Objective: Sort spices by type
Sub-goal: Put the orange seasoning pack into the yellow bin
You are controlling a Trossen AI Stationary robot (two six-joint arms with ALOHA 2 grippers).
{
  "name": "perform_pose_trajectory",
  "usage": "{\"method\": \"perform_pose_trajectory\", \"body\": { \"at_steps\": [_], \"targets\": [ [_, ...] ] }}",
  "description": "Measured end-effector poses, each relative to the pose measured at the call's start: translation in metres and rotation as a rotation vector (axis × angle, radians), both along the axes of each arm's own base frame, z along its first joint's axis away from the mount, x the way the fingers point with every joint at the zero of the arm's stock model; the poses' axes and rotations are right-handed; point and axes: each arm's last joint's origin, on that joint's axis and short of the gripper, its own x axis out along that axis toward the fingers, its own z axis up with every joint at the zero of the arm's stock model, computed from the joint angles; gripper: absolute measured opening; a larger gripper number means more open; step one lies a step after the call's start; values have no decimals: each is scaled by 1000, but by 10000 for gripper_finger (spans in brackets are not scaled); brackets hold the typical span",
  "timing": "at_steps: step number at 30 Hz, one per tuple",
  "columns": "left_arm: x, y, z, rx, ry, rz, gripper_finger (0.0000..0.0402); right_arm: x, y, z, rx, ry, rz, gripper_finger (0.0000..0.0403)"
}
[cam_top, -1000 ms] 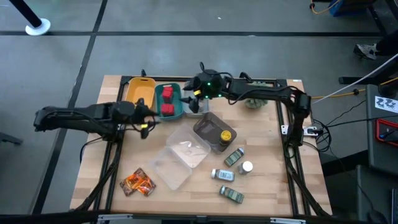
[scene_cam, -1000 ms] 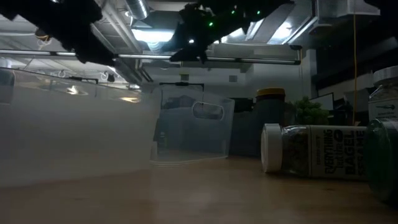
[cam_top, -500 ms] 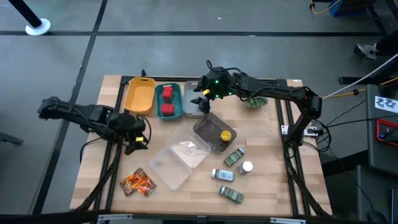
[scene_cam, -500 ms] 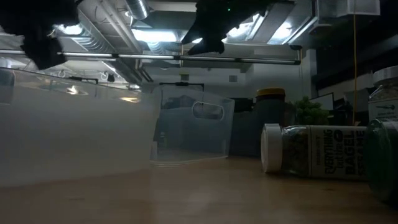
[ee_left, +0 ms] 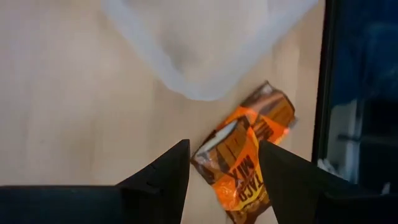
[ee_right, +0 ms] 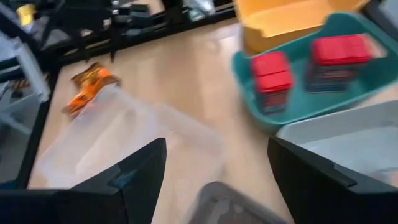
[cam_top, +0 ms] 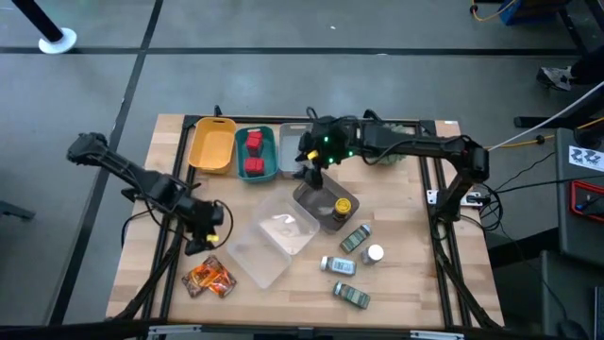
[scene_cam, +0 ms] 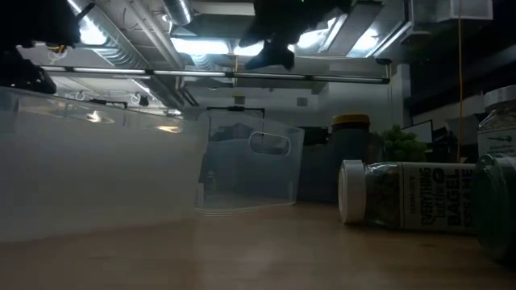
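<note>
The red cubes [cam_top: 253, 154] were the only spices that looked sorted: they sat inside the teal bin [cam_top: 267, 174], which stood between the yellow bin [cam_top: 211, 144] and the grey bin [cam_top: 288, 161]. Both of those bins looked empty as far as the high view showed.

The rest appeared still to be done. The orange foil packets [cam_top: 209, 277] lay loose on the table [cam_top: 415, 283], well away from the teal bin on the near-left side, just beside the clear tray [cam_top: 274, 238]. A yellow-lidded jar [cam_top: 343, 205] lay in a darker clear tray [cam_top: 316, 198] nearer the teal bin, and beyond it the green-labelled jars [cam_top: 355, 238] and a white-capped bottle [cam_top: 375, 253] lay scattered on bare wood.

The left gripper [ee_left: 219, 163] hung over the foil packets with its fingers spread and empty, so a pick-up seemed the step in hand. The right gripper [ee_right: 214, 163] hovered beside the grey bin, fingers wide apart, holding nothing.

One packet read "TACO MIX" in part. A jar [scene_cam: 403, 196] lying on its side in the low view read "EVERYTHING … BAGEL SESAME".
</note>
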Motion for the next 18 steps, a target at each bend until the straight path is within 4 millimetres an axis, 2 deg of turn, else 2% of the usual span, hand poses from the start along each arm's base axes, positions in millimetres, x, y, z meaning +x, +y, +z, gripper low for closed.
{"method": "perform_pose_trajectory", "body": {
  "at_steps": [11, 18],
  "targets": [
    [15, -44, -26, 80, 1, -296, 175, 4, 57, -3, -8, 34, 133, 280],
    [23, -55, -45, 189, 22, -346, 175, 2, 84, -5, -47, 64, 163, 280]
  ]
}}
